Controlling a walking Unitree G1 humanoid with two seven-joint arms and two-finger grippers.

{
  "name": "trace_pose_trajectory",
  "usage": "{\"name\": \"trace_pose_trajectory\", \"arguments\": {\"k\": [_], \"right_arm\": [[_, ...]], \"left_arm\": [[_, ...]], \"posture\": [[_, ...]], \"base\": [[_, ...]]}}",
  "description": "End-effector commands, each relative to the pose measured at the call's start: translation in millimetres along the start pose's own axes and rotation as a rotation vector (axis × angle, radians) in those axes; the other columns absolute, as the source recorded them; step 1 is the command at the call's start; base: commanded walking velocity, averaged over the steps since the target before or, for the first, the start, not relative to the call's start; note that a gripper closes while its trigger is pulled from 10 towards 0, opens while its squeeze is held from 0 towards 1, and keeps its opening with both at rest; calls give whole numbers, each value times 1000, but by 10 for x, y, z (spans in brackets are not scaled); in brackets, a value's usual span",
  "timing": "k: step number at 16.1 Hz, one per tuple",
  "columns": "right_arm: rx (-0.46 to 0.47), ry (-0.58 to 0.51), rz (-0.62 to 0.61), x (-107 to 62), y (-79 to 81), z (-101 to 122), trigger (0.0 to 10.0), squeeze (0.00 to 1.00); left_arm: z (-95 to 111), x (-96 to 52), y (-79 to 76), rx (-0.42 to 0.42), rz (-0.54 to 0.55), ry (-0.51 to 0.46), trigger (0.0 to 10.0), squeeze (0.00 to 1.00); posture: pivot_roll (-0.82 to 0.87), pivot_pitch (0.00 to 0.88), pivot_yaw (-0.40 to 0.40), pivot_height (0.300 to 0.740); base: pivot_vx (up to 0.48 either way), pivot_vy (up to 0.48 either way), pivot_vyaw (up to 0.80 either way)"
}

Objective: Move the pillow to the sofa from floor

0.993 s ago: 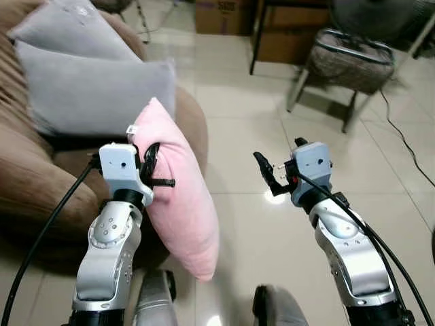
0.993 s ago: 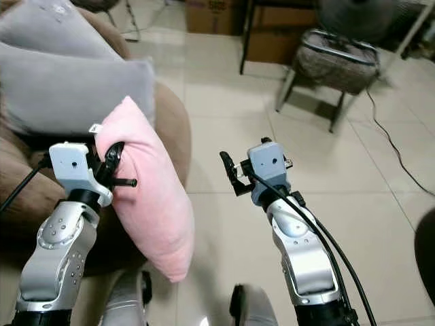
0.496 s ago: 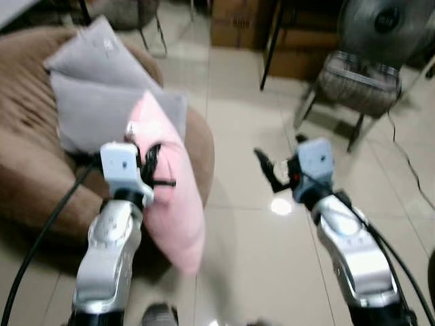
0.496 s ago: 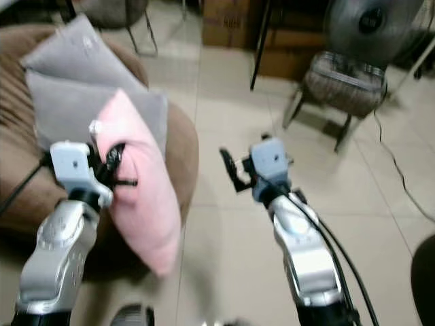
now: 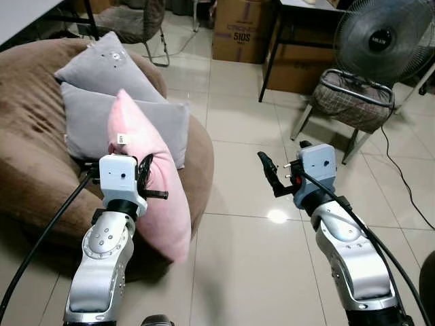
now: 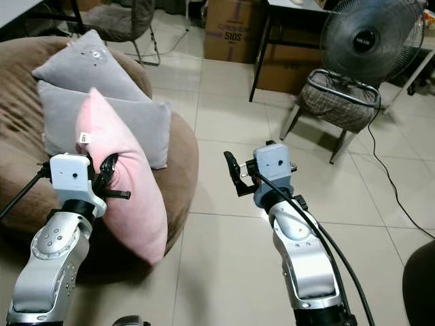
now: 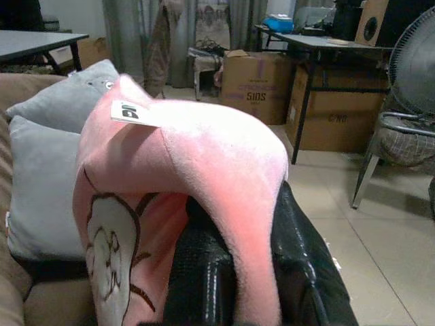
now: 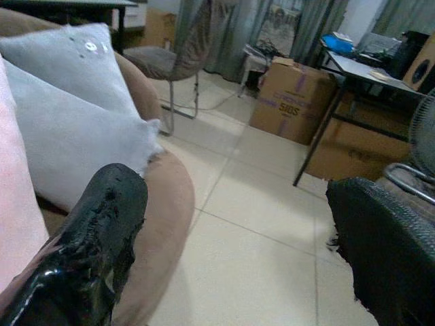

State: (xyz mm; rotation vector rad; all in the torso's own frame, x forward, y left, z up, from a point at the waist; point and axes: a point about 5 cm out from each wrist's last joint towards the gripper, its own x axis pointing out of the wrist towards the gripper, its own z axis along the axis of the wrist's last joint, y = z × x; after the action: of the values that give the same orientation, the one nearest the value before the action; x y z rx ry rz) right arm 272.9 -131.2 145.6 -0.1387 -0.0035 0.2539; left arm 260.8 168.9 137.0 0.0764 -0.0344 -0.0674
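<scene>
A pink pillow (image 5: 153, 183) with a white tag hangs upright in front of me, off the floor, beside the brown sofa (image 5: 34, 146). My left gripper (image 5: 148, 182) is shut on the pillow's edge; in the left wrist view the pink fabric (image 7: 224, 176) is pinched between the black fingers (image 7: 204, 285). The pillow's lower end overlaps the sofa's front rim. My right gripper (image 5: 270, 174) is held out over the tiled floor to the right of the pillow, open and holding nothing.
Two grey cushions (image 5: 122, 115) lean on the sofa behind the pink pillow. A stool with a checked seat (image 5: 353, 102), a standing fan (image 5: 387, 41), a black-legged table and cardboard boxes (image 5: 241, 30) stand at the back. Bare tiles (image 5: 251, 272) stretch ahead on the right.
The view has tilted up and back, so more of the sofa and room shows. My left gripper has lifted the pillow higher. The right gripper has risen too.
</scene>
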Motion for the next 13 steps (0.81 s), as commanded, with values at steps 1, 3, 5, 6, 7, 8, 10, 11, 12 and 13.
{"name": "trace_pose_trajectory", "arguments": {"k": [1,3,5,6,7,8,10,11,12,13], "right_arm": [[-5,-21,7,8,-21,40,10000,0],[7,-5,-15,24,-18,8,10000,0],[-82,-13,-43,33,-31,-21,10000,0],[-84,-1,-42,32,-40,-50,10000,0],[-5,0,8,14,-26,-57,10000,0],[-7,-5,0,8,-38,-50,10000,0],[-25,-14,-19,5,-62,-50,10000,0],[-17,-10,-29,7,-63,-68,10000,0],[-11,-8,-37,10,-61,-76,10000,0],[-4,-8,-44,12,-59,-83,10000,0]], "left_arm": [[125,4,-39,36,-30,-59,10000,0],[124,8,-41,34,-27,-59,10000,0],[119,-3,-36,28,-28,-61,10000,0],[120,0,-26,25,-22,-61,10000,0],[120,6,-19,18,-21,-62,10000,0],[122,10,-19,21,-21,-62,10000,0],[128,24,-24,21,-24,-66,10000,0],[143,36,-32,22,-32,-71,10000,0],[146,47,-34,24,-37,-72,10000,0],[147,58,-35,25,-42,-72,10000,0]], "posture": [[47,0,-84,740],[51,0,-86,740],[55,0,-89,740],[56,0,-89,740],[57,0,-90,740],[57,0,-90,740],[61,0,-89,740],[63,0,-85,740],[62,0,-69,740],[62,0,-69,740]], "base": [[0,0,0],[0,0,0],[0,0,0],[262,0,0],[307,0,0],[311,0,0],[311,0,0],[326,0,0],[322,0,0],[322,0,0]]}}
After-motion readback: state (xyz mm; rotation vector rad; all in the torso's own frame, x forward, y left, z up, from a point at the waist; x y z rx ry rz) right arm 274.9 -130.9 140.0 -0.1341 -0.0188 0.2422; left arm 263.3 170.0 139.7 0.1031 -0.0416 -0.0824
